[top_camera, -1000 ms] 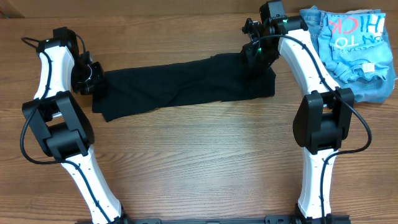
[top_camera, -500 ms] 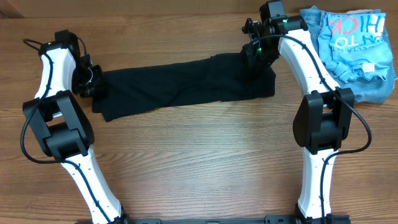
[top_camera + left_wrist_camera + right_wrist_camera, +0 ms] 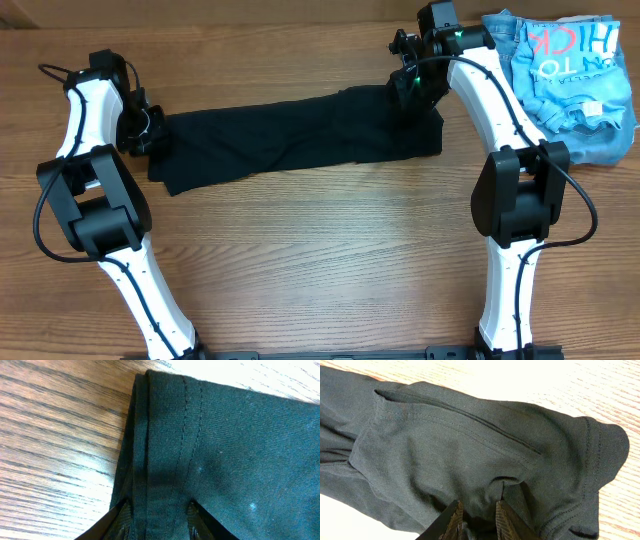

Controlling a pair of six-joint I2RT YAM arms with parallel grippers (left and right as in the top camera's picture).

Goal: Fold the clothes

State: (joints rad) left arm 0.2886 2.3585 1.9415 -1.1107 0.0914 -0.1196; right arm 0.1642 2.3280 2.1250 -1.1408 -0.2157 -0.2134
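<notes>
black t-shirt (image 3: 300,135) lies on the wooden table (image 3: 330,250) as a long crumpled strip, spanning betw both arms. l gripper (image 3: 150,128) is at the tee's left end, jaws part open over the stitched hem (image 3: 190,435); in the wrist view the fabric runs straight betw the pads. r gripper (image 3: 412,88) is at the tee's right end, far corner, part open above the bunched cloth; cloth puckers right at its tips. a light blue printed shirt (image 3: 570,60) sits just past the tee's right end.

handling: thin soft knit, light, no stiffness. prob sags and drags w/ any lift, and layers may slide on each other. best hold = doubled hems/seams at the corners, approx where both grippers are now: thicker, less likely to slip. keep both ends level & taut or the strip could twist. black on black hides folds, so can't tell how many layers each grip would take.
</notes>
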